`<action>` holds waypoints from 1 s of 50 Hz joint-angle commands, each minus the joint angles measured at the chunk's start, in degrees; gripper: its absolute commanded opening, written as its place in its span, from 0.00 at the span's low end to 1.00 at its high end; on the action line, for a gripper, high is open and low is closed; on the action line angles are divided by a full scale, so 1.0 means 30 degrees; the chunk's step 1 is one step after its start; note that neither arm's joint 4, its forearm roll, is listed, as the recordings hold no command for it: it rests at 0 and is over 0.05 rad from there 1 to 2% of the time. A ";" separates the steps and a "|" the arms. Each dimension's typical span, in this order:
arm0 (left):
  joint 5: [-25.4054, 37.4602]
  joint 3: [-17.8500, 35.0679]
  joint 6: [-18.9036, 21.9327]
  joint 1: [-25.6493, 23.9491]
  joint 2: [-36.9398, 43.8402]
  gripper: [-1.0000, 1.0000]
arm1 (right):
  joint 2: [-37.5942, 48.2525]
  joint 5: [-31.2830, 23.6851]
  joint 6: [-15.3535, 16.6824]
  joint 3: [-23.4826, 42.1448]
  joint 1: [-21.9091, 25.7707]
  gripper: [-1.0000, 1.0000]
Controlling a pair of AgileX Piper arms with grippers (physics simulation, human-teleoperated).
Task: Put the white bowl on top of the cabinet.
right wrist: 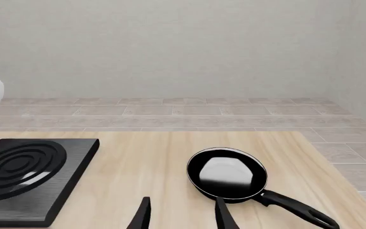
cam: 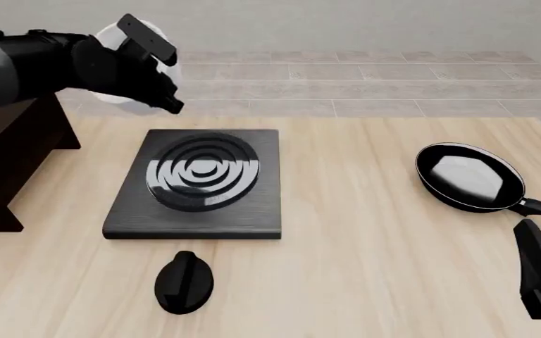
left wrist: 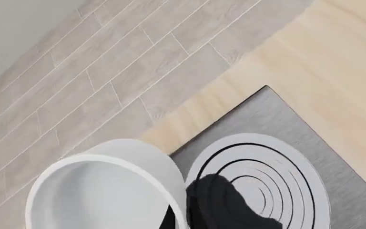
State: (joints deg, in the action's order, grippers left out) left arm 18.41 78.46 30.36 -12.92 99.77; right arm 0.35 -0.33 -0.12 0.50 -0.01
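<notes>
Right gripper: fingers apart, holding nothing, low beside the pan.
Knob: just before the stove plate.
Left gripper: clamped on the white bowl, aloft above the stove plate's far edge.
Cabinet: far left, cut off, partly behind the left arm.
Hidden: bowl mostly behind the gripper in front view.

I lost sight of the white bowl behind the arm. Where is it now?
In the front view the white bowl is up at far left, held in the air by the left hand, beyond the stove plate and beside the cabinet.

Simulated kitchen, stove plate, frying pan, wooden table, tiled floor
</notes>
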 commanded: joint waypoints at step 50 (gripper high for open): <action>0.1089 0.1887 0.1053 0.7674 -0.0976 0.00 | 0.0005 -0.0002 -0.0001 0.0000 -0.0002 1.00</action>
State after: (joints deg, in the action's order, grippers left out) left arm 21.51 83.23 33.96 7.45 98.61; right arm 0.36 -0.34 -0.12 0.50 -0.02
